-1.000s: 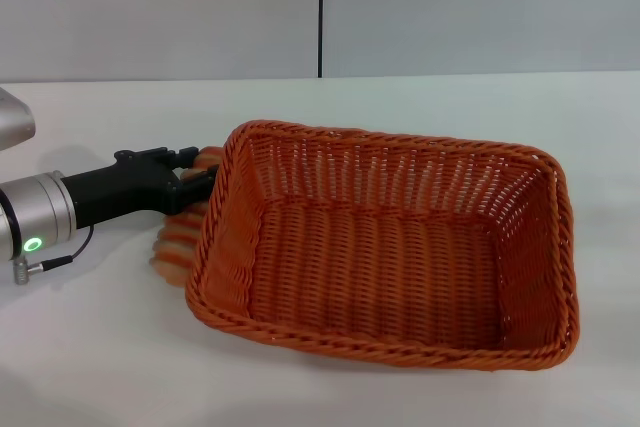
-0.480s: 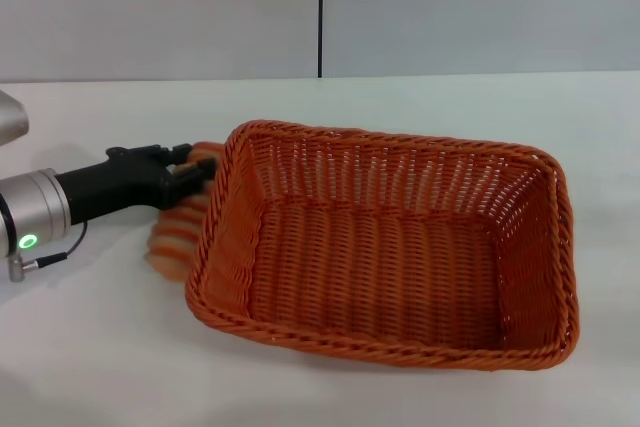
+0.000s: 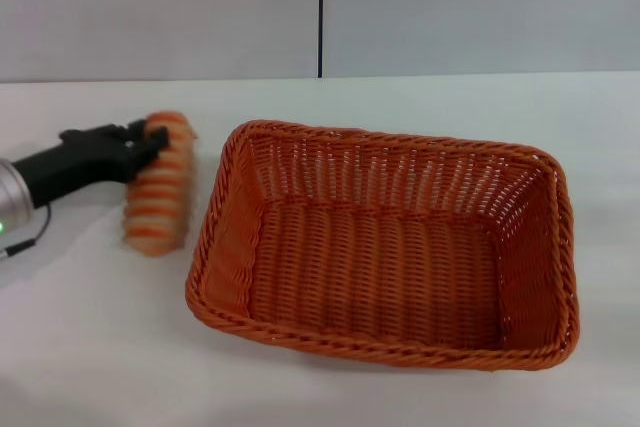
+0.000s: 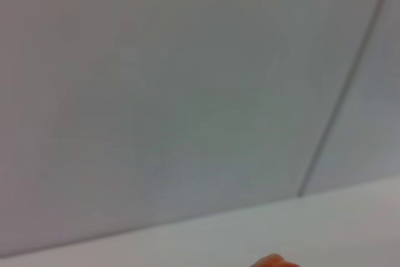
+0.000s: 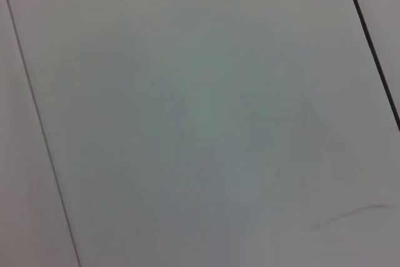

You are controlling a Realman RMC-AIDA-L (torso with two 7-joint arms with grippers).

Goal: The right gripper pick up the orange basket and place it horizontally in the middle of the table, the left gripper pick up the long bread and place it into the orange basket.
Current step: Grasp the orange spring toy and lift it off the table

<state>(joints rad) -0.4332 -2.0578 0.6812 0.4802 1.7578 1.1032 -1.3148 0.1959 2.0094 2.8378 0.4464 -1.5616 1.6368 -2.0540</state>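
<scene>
The orange basket [image 3: 545, 247] lies flat and lengthwise across the middle of the white table [image 3: 420, 97], with nothing inside it. To its left, the striped long bread [image 3: 157, 197] hangs clear of the basket rim. My left gripper [image 3: 143, 140] comes in from the left edge and is shut on the bread's far end. An orange tip that may be the long bread [image 4: 270, 261] shows at the edge of the left wrist view. The right gripper is out of view; its wrist view shows only grey wall panels.
A grey panelled wall [image 3: 200, 7] with a dark vertical seam [image 3: 320, 12] stands behind the table. White tabletop runs in front of the basket and to its right.
My left gripper has pulled back to the left and away from the basket, carrying the long bread with it. The bread was pressed against the basket's left side and now hangs apart from it.
</scene>
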